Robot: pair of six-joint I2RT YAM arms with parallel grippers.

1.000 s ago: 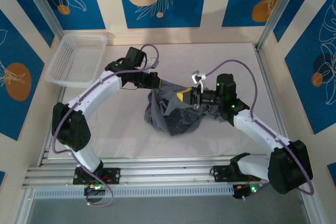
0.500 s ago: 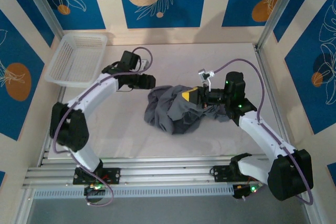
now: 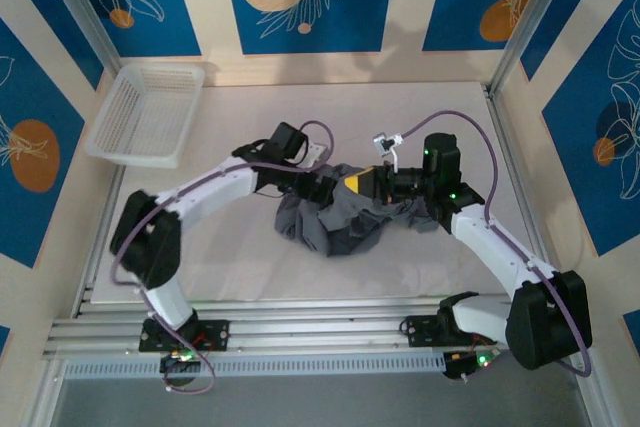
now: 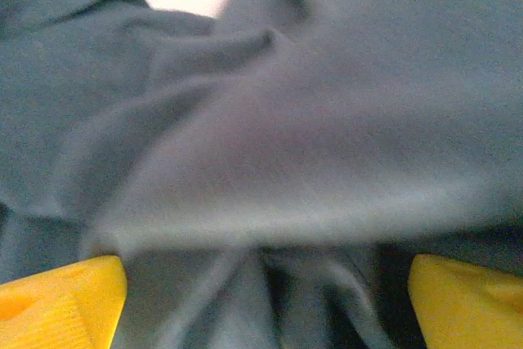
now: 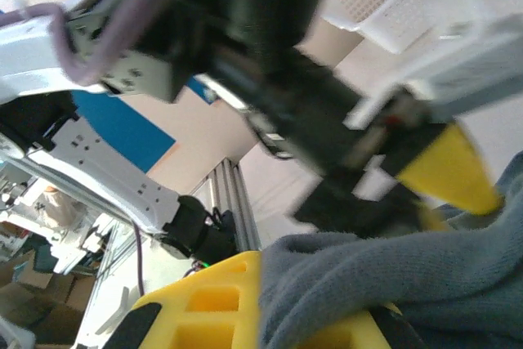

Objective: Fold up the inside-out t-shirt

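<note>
The inside-out t-shirt (image 3: 335, 222) lies as a crumpled slate-grey heap near the middle of the table (image 3: 430, 112), between the two arms and well apart from the white lattice basket (image 3: 150, 112) at the far left corner. It is judged to be light, soft and limp: nothing in it will hold a shape, it will sag from whatever point is lifted, and layers are likely to be dragged along together. A single layer is best taken at a firm edge, such as the hem, a shoulder seam or the collar, though none of these can be picked out for certain in the bunched folds. A ridge of cloth is seen close up in the left wrist view, with the fingers of the left gripper (image 3: 330, 187) set wide apart on either side of it and closed on nothing. A fold at the heap's upper right edge is clamped between the yellow fingers of the right gripper (image 3: 365, 182). Compared with half a second ago, the left arm has been swung in from the bare table left of the heap to its upper edge, and its jaws have been spread much wider. The right gripper's clamp on the cloth is unchanged, and the heap has barely been shifted.
</note>
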